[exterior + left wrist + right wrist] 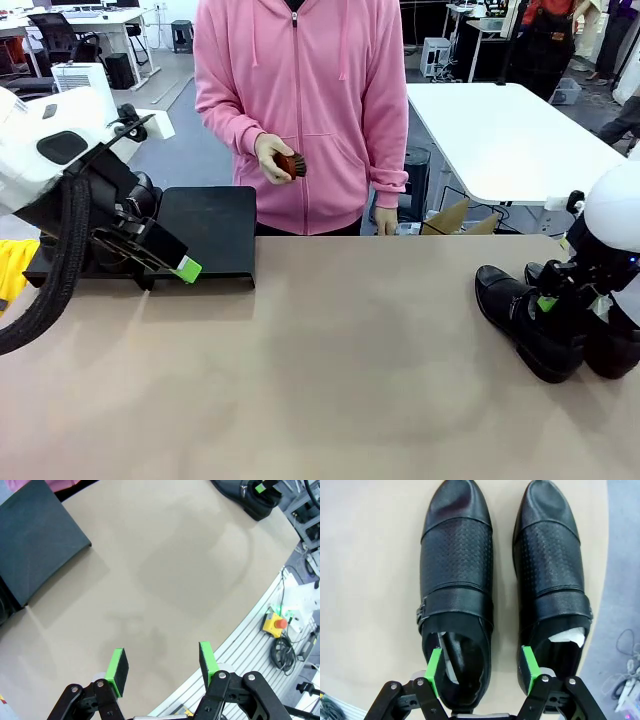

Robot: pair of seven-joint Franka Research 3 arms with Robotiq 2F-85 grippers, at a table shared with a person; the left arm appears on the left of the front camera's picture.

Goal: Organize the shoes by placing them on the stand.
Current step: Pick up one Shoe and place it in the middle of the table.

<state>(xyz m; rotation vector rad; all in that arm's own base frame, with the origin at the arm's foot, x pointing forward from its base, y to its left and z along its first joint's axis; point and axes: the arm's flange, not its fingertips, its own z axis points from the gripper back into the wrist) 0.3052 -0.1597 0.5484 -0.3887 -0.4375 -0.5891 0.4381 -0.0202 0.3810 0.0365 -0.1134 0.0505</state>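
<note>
Front view: black shoes on stand's left end, partly hidden by left arm. Rest of matte top bare in left wrist view. So some shoes placed already, judging by that.

Two more shoes spotted, both at right end of table, well apart from stand: inner shoe and outer shoe, side by side, toes the same way, narrow gap between. White paper in outer shoe's mouth.

Right gripper low at inner shoe's heel end. Jaws spread: one pad inside the mouth, the other at the inner wall of the outer shoe's mouth, spanning the two shoes. No pinch visible; pads look clear of the leather on both sides, as far as can be told. Reads as the grasp step about to start, not a hold.

Left gripper spread wide, nothing between pads, bare table under it, just beside stand's front edge. Idle by the look of it.

Person across the table, brush in hand, not touching shoes or stand.

Left to do, by my reckoning: close on inner shoe, lift, carry across the whole table to stand, set down; same again for outer shoe. Long carry from that end, so a handover to left gripper or a reach past the middle probably needed. Task partly done. Can't say whether more shoes wait off-frame.
</note>
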